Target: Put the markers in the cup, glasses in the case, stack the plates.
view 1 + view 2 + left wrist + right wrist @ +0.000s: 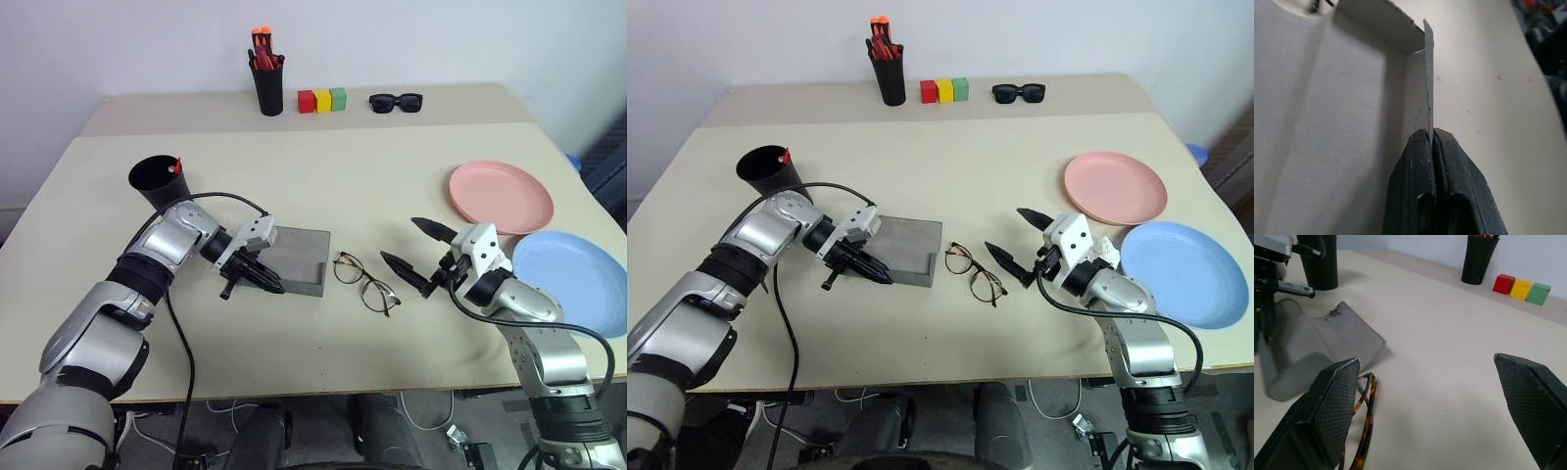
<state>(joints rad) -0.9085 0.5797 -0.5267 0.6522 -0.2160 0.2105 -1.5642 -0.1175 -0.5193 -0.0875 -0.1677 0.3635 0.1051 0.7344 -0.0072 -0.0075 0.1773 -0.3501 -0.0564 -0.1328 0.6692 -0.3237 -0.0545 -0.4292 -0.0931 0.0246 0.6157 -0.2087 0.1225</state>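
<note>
The grey case (299,257) lies flat on the table in front of me. My left gripper (277,287) is shut on its thin near edge, and the pinched edge stands up between the fingers in the left wrist view (1429,98). The wire-framed glasses (364,282) lie just right of the case, folded. To their right my right gripper (398,239) hovers open, with nothing in it. The black cup (157,178) stands at the left, with a marker's red tip (177,166) at its rim. The pink plate (501,196) and the blue plate (573,282) lie side by side at the right.
Along the table's far edge stand a black pen holder (267,83) full of orange-red pens, three coloured blocks (322,100) and black sunglasses (396,102). A black cable (211,199) loops over my left arm.
</note>
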